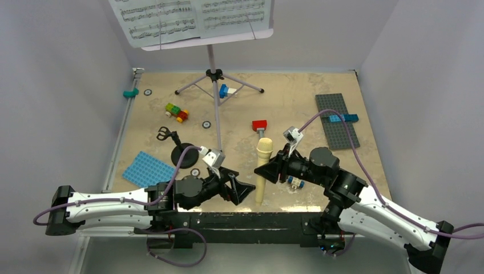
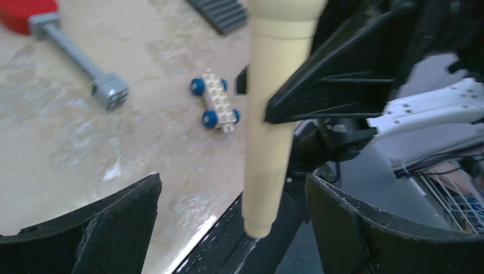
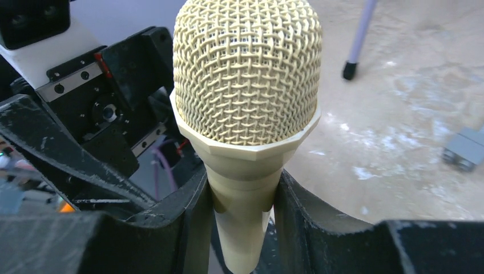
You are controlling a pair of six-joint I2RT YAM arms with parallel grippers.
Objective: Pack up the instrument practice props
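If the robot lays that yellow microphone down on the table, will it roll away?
Probably a little. The microphone has a round, smooth handle, so it may roll, likely in a curve because its head is wider. It looks stiff: it stands straight though the right gripper pinches only its handle. That smooth handle might slip in a loose grip.

The microphone (image 3: 245,125) has a woven mesh head over smooth matt plastic; the surface (image 2: 68,148) looks mottled, faintly glossy.

The white left arm (image 1: 114,203) and right arm (image 1: 388,208) lie low along the near edge of the table (image 1: 297,108), angled toward each other. The right gripper (image 1: 267,169) clamps a cream-yellow plastic toy microphone (image 1: 263,151) upright. The left gripper (image 1: 244,192) has its jaws spread wide, clear of it.
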